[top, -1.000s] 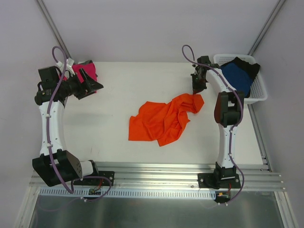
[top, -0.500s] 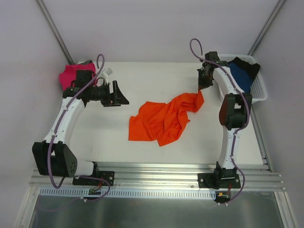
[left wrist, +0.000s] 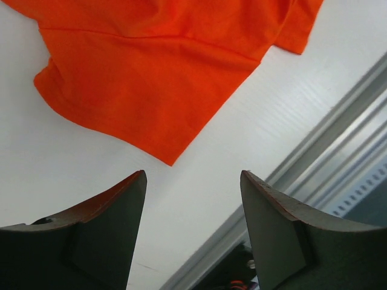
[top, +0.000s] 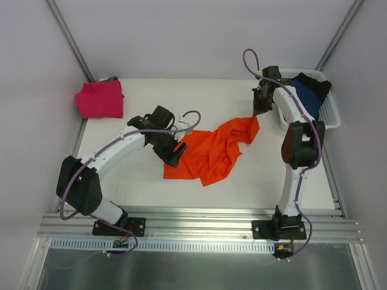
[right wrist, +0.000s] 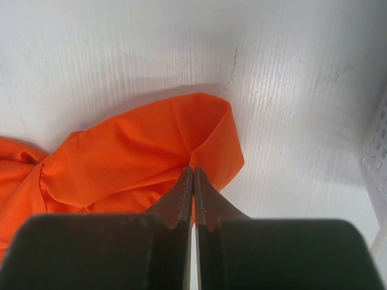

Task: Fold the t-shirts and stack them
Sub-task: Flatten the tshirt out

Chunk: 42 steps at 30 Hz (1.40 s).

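Note:
A crumpled bright orange t-shirt (top: pixel 211 151) (left wrist: pixel 163 72) (right wrist: pixel 133 163) lies mid-table. My right gripper (top: pixel 258 110) (right wrist: pixel 192 174) is shut on a fold at the shirt's far right corner. My left gripper (top: pixel 175 151) (left wrist: pixel 193 181) hovers open over the shirt's left edge. Only white table shows between its fingers, just short of a cloth corner. A folded magenta-pink t-shirt (top: pixel 99 99) sits at the far left corner. A dark blue t-shirt (top: pixel 306 96) and a black t-shirt (top: pixel 318 81) hang in the basket.
The white mesh basket (top: pixel 329 118) (right wrist: pixel 378 163) stands at the far right, close beside my right arm. An aluminium rail (top: pixel 199 219) (left wrist: pixel 338 139) runs along the near table edge. Grey walls close in the back and sides.
My left arm swung from the magenta-pink shirt at the far left over to the orange shirt's left edge, its jaws narrowing a little. The right gripper shifted slightly right and kept its pinch on the orange corner.

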{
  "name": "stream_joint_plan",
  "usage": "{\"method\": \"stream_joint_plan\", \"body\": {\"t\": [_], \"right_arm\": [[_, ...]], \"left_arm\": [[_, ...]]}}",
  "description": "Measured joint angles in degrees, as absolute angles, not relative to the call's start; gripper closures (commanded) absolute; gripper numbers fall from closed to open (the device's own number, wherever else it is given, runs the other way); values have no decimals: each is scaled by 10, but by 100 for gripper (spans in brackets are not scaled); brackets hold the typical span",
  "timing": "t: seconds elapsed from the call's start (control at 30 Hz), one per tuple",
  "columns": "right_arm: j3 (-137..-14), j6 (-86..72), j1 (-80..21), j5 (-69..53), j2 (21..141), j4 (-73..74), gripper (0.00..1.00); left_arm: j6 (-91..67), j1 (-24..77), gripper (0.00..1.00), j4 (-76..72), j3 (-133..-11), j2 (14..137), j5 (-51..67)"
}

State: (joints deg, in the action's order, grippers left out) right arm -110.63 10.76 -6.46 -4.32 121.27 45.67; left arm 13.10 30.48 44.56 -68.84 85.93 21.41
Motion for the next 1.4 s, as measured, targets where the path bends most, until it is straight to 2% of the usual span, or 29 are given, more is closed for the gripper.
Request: {"method": "stream_joint_plan", "body": {"t": [0.27, 0.5, 0.87, 1.4], "right_arm": [[-1088, 108, -65, -43, 1195, 456, 99], [-1087, 108, -65, -43, 1183, 456, 99], [-1046, 110, -64, -43, 1163, 453, 99], [-1041, 112, -55, -47, 1149, 453, 99]], "left_arm": [[190, 387, 36, 427, -640, 865, 89], [210, 461, 36, 409, -682, 939, 43], [232, 557, 38, 380, -792, 1048, 25], [203, 638, 40, 378, -799, 1075, 44]]}}
